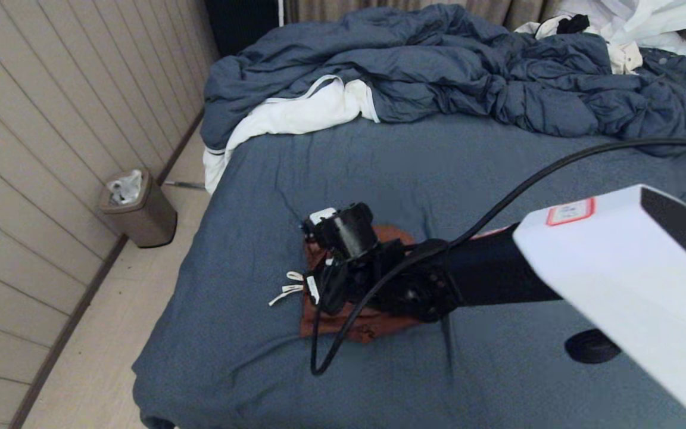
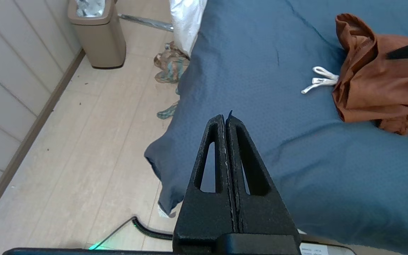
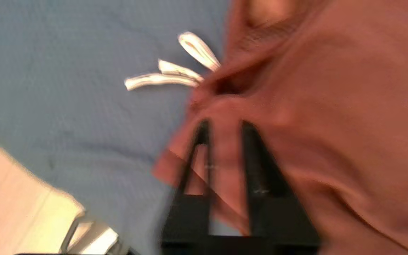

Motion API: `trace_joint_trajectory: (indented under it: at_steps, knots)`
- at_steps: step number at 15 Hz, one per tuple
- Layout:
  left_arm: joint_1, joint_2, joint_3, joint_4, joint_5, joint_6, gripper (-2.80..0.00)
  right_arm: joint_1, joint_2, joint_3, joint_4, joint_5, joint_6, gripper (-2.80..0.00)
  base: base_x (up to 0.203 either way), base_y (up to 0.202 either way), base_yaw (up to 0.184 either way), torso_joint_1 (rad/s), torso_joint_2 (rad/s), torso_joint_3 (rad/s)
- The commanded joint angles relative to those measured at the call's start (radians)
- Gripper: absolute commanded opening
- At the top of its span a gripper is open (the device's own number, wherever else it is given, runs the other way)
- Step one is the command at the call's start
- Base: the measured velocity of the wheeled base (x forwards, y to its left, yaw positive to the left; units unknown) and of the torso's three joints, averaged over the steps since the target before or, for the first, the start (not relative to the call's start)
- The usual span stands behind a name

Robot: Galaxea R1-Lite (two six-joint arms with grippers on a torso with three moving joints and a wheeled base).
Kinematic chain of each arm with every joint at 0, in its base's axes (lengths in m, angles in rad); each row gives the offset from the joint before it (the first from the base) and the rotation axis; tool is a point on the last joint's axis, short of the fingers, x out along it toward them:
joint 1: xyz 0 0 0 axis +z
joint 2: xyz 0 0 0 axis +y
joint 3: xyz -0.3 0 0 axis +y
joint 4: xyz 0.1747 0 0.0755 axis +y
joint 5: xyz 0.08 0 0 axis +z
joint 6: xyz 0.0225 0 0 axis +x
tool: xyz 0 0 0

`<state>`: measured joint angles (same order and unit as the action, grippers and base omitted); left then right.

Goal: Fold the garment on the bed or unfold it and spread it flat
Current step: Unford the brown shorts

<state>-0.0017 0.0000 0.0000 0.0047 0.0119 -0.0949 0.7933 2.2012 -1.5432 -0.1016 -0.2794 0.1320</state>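
The rust-brown shorts [image 1: 349, 325] lie bunched on the dark blue-grey bed [image 1: 379, 179], toward its near left part, and my right arm covers most of them. Their white drawstring [image 1: 286, 289] trails off the waistband toward the bed's left edge. My right gripper [image 3: 224, 124] is low over the shorts [image 3: 331, 106], open, with brown cloth showing between its fingers. My left gripper [image 2: 225, 117] is shut and empty above the bed's near left corner, well apart from the shorts [image 2: 381, 88] and the drawstring [image 2: 319, 81].
A rumpled blue duvet [image 1: 468, 71] and white clothes [image 1: 295, 113] fill the bed's far end. A tan bin [image 1: 137, 208] stands by the wall on the left. Crumpled cloth [image 2: 170, 65] lies on the floor beside the bed. A black cable [image 1: 331, 351] loops below my right arm.
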Motion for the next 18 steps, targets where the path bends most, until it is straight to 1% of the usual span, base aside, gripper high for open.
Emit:
trace_joint_trajectory:
  at_steps: [1, 3, 5, 7, 9, 10, 13, 18]
  knots:
    - [0.000, 0.002, 0.000, 0.000, 0.000, -0.001, -2.80, 0.045, 0.089, 0.017, -0.103, -0.056, -0.021, 0.00, 0.000, 0.000, 0.000, 0.000, 0.00, 0.000]
    - [0.000, 0.002, 0.000, 0.000, 0.000, -0.002, -2.80, 0.069, 0.122, 0.034, -0.193, -0.139, -0.089, 0.00, 0.000, 0.000, 0.000, 0.000, 0.00, 0.000]
    - [0.001, 0.002, 0.000, 0.000, 0.000, 0.000, -2.80, 0.078, 0.148, 0.040, -0.275, -0.188, -0.132, 0.00, 0.000, 0.000, 0.000, 0.000, 0.00, 0.000]
    - [0.000, 0.002, 0.000, 0.000, 0.000, 0.000, -2.80, 0.074, 0.185, 0.030, -0.306, -0.236, -0.169, 0.00, 0.000, 0.000, 0.000, 0.000, 0.00, 0.000]
    - [0.000, 0.002, 0.000, 0.000, 0.000, 0.000, -2.80, 0.066, 0.204, 0.030, -0.372, -0.284, -0.221, 0.00, 0.000, 0.000, 0.000, 0.000, 0.00, 0.000]
    - [0.002, 0.002, 0.000, 0.000, 0.000, -0.001, -2.80, 0.066, 0.206, 0.035, -0.401, -0.299, -0.247, 0.00, 0.000, 0.000, 0.000, 0.000, 0.00, 0.000]
    - [0.001, 0.002, 0.000, 0.000, 0.000, -0.001, -2.80, 0.062, 0.257, 0.025, -0.441, -0.333, -0.284, 0.00, 0.000, 0.000, 0.000, 0.000, 0.00, 0.000]
    - [0.000, 0.002, 0.000, 0.000, 0.000, -0.002, -2.80, 0.062, 0.294, 0.011, -0.458, -0.334, -0.293, 0.00, 0.000, 0.000, 0.000, 0.000, 0.00, 0.000]
